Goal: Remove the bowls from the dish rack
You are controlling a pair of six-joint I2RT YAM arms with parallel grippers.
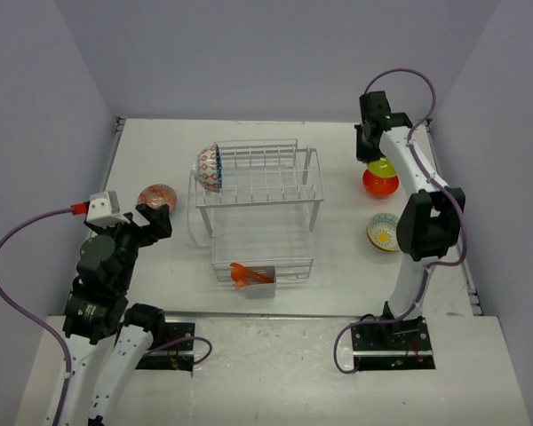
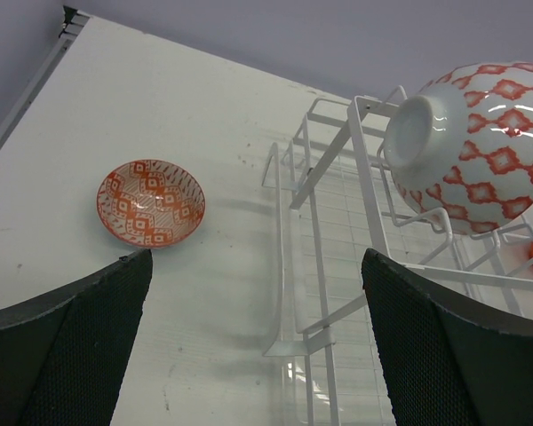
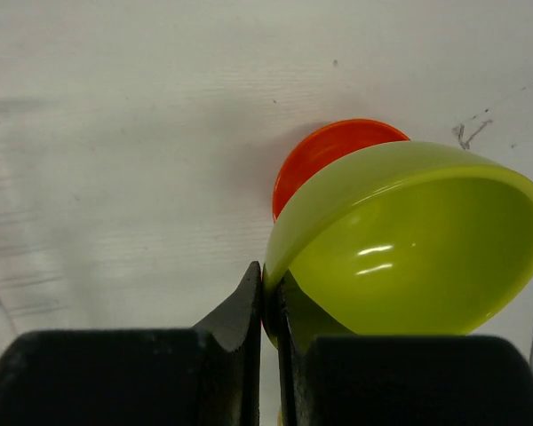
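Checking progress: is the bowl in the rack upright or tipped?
Tipped. The bowl stands on edge in the rack, its base facing sideways.

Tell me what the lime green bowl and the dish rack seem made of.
Lime green bowl: likely glossy plastic or melamine; smooth, uniform colour, soft highlights. Dish rack: apparently metal wire with white coating; thin rigid bars, slight sheen.

We find the right gripper with its fingers pressed together on the rim of the lime green bowl, which is tilted with its hollow towards the camera. The orange bowl sits partly hidden behind it on the white tabletop. Dark scuff marks lie nearby, apart from both bowls.
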